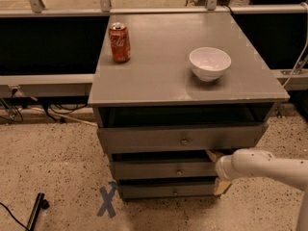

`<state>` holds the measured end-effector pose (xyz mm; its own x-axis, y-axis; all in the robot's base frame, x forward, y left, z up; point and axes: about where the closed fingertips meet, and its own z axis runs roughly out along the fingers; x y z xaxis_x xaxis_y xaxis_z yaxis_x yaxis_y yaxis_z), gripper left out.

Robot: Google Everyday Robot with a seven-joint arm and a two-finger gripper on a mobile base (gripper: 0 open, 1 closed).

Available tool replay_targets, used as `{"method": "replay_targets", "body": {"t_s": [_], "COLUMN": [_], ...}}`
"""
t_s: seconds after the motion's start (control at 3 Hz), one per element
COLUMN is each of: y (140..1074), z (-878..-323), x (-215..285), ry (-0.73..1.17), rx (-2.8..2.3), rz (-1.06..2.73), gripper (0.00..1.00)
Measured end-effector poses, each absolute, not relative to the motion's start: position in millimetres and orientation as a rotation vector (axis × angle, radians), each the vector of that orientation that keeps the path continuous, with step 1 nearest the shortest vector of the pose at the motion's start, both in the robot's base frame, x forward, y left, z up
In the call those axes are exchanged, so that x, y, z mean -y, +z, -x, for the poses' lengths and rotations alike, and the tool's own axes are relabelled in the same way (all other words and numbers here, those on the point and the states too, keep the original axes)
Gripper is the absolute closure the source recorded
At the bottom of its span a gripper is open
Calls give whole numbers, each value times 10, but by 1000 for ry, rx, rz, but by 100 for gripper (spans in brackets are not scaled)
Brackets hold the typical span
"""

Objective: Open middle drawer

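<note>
Reaching in from the right edge of the single camera view, a white arm [269, 166] is cut off by the frame, so its base is out of sight. Its end effector [216, 171] sits at the right end of the middle drawer [154, 170], released, with its two tan fingers [213, 155] spread well apart. One finger shows above the drawer front and the other below it. Whether either pad touches the wood cannot be told, since the arm's rounded wrist covers that corner. The middle drawer is the second of three grey fronts under the worktop [159, 81], with its small round knob [179, 170] at centre, well apart from the fingers. A dark gap above the front hides the drawer's inside. The top drawer [144, 138] juts out over it, and the bottom drawer [149, 190] lies in shadow. On the worktop stand a red soda can [119, 42] at the left and a white bowl [210, 63] at the right. A blue X mark [107, 201] lies on the speckled floor.
</note>
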<state>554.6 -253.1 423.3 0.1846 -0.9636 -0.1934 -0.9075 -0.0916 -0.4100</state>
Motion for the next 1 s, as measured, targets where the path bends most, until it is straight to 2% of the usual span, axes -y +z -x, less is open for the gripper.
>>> {"method": "replay_targets", "body": {"t_s": [0.33, 1.0], "y": [4166, 4004], "z": [-5702, -5704], "x": [2629, 2747], "ry": [-207, -145], "rx": [-1769, -1797], "rz": [2021, 1986], "gripper": [0, 35]}}
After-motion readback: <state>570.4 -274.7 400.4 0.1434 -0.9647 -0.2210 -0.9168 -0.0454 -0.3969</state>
